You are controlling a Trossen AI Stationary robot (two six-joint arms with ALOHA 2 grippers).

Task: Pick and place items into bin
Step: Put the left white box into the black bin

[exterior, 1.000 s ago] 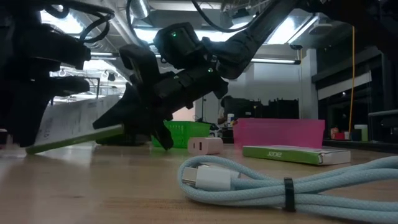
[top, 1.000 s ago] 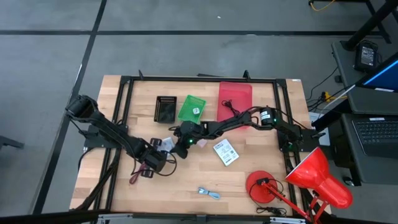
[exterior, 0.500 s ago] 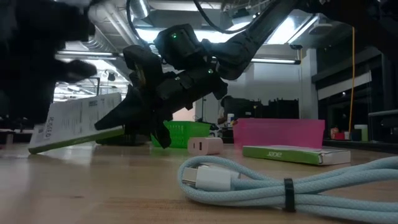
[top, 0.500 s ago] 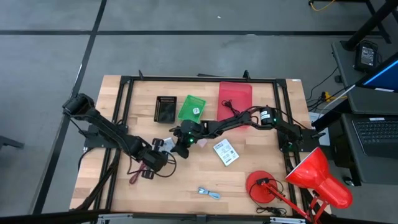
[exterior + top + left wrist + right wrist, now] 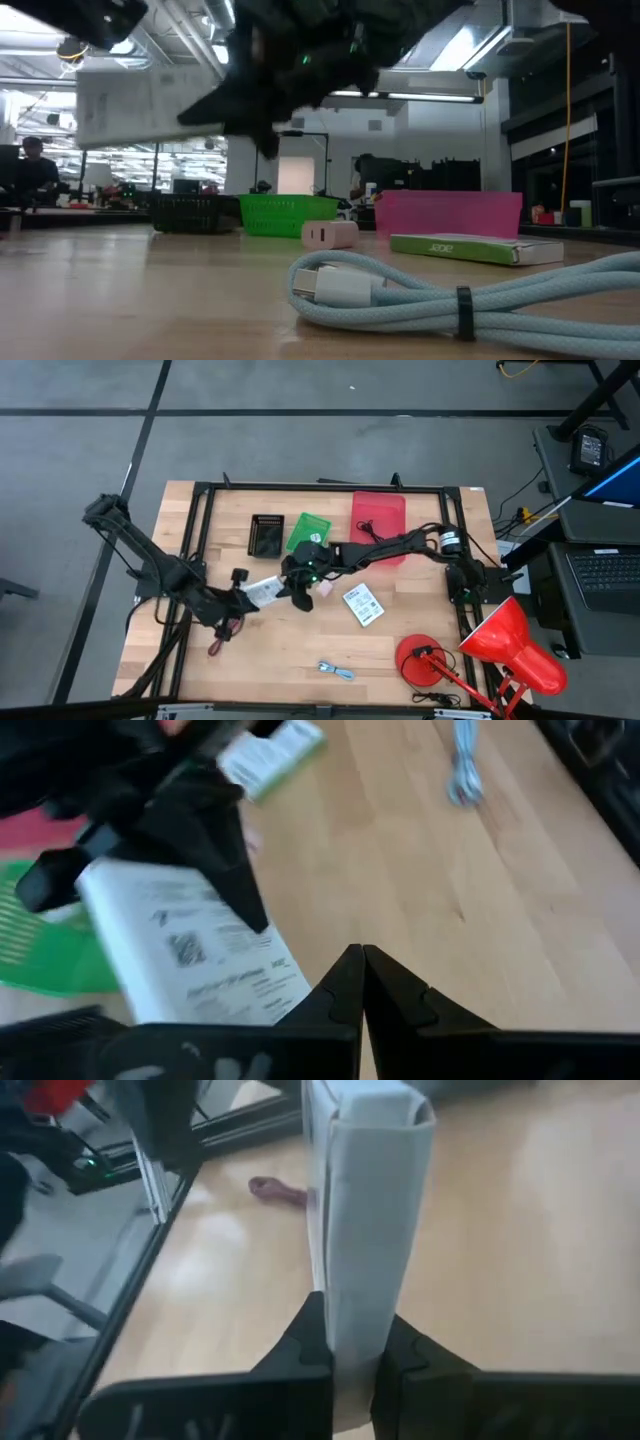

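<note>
A white printed packet [image 5: 262, 590] hangs in the air between both arms, over the table's middle. My right gripper [image 5: 291, 586] reaches in from the right and is shut on it. In the low view the packet [image 5: 140, 105] floats well above the wood. My left gripper [image 5: 360, 960] is shut and empty, just left of the packet [image 5: 190, 950]. A second packet [image 5: 362, 605] lies flat right of centre. A pale blue-white cord [image 5: 335, 670] lies near the near edge. A dark red cord lies under the left arm. My right gripper [image 5: 355, 1350] pinches the white packet between its two fingers [image 5: 300, 1342], one on each broad face, at the packet's right end [image 5: 360, 1300]. The fingers slant down from the table's right. The packet is lifted clear and sticks out toward the left arm.
A black basket [image 5: 266, 535], a green basket [image 5: 300, 530] and a red bin [image 5: 378, 518] stand along the far side. A red desk lamp [image 5: 470, 660] fills the near right corner. A small white block [image 5: 330, 235] sits on the wood beyond the cord [image 5: 420, 295].
The packet stood tilted with its lower edge on the table; now it is lifted clear and held roughly level. My right gripper rose with it and shifted slightly toward the far edge. My left arm rose too.
</note>
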